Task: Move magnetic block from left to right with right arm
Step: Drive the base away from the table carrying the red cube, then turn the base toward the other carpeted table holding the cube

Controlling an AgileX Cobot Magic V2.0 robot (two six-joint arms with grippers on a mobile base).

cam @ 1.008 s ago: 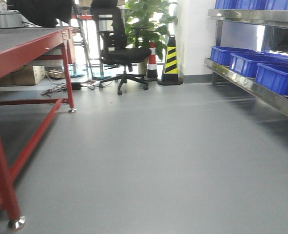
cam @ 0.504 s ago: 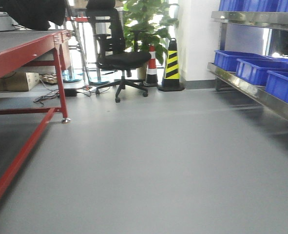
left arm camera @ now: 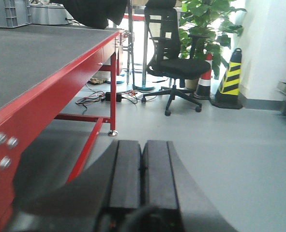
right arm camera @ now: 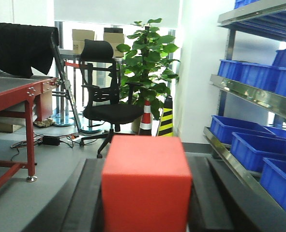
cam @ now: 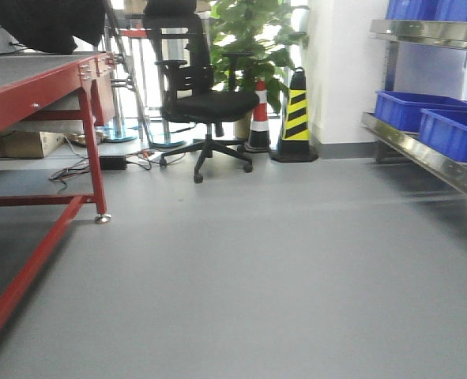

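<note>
Nearest in the right wrist view: right fingers (right arm camera: 89, 203) clamped on a red cube (right arm camera: 145, 186), one black pad against each side face, the front and top faces bare. Cube carried between the pads, low in the view, with grey floor (right arm camera: 60, 174) ahead of it and the red-framed worktop (right arm camera: 9, 96) off to the left, well apart.

Nearest in the left wrist view: left fingers (left arm camera: 126, 174) pressed together pad to pad, only a thin seam between them, gripping nothing. Just to the right of the worktop's red edge, near a row of bolt heads (left arm camera: 2, 150).

Further out, containers. Along the right wall, steel shelving (right arm camera: 254, 95) carrying blue plastic bins (right arm camera: 251, 137) side by side on the lower tier, more of the same blue on the tier above. Insides hidden from this low angle, so contents impossible to tell. At the far end of the worktop, a grey crate (left arm camera: 7, 12), contents likewise out of sight. Beneath the worktop, a cardboard box (cam: 20, 144) on the lower level.

Beyond the worktop's leg, a power strip with loose cables (cam: 111, 162) on the floor. Then a black mesh office chair (cam: 205, 95) on castors. Behind it, a red-and-white cone (cam: 258, 118) beside a yellow-and-black striped cone (cam: 296, 118), both against the white wall. Farthest back, a leafy potted plant (cam: 253, 35), a black cloth (cam: 51, 24) draped over the worktop's end, and two more cardboard boxes (right arm camera: 97, 35) high by the window.
</note>
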